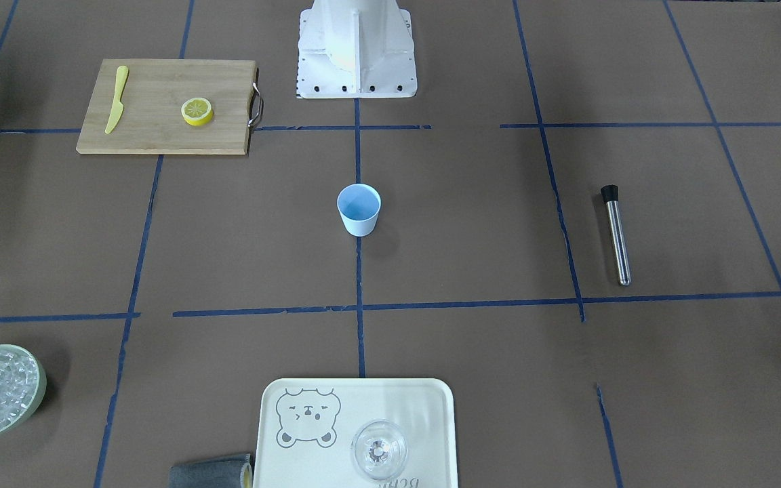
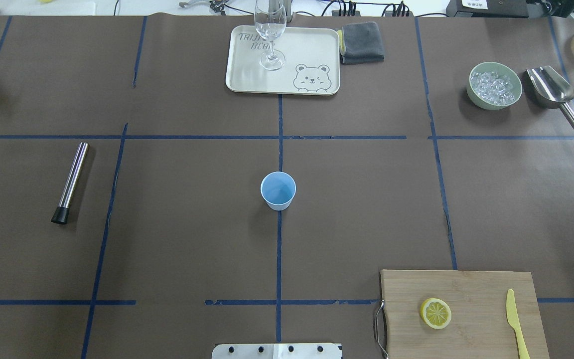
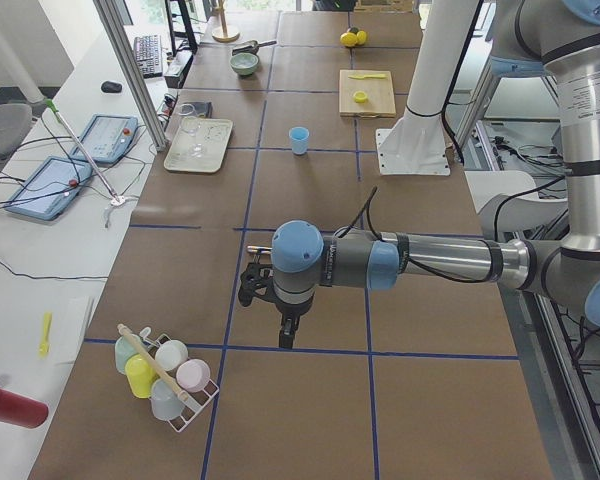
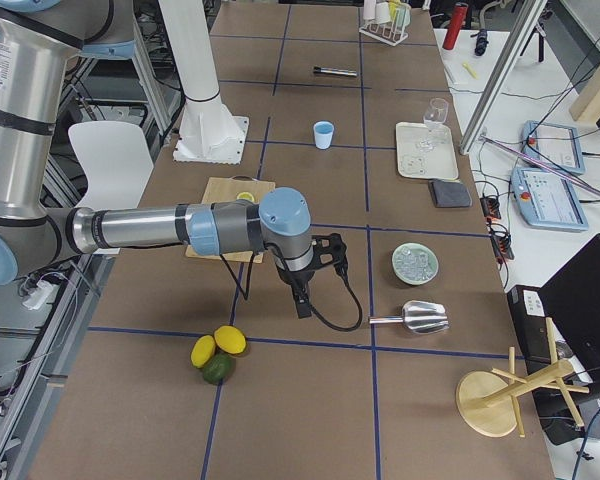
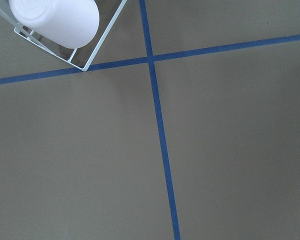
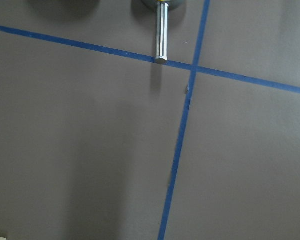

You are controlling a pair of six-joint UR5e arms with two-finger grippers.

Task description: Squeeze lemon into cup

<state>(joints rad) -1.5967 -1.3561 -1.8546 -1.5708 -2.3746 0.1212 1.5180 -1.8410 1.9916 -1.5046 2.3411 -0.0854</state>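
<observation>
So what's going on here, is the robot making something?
Nothing is being handled yet. The lemon sits cut face up on the board, beside the knife. The cup stands alone in the middle of the table and looks empty. The left claw and the right claw hang over the table out at its two ends, far from both. Whether they are open or shut cannot be told.

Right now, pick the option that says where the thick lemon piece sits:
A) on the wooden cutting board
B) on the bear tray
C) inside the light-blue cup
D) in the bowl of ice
A: the lemon lies cut face up on the cutting board, apart from the yellow knife, while the cup stands alone at the table's middle and looks empty.
</observation>
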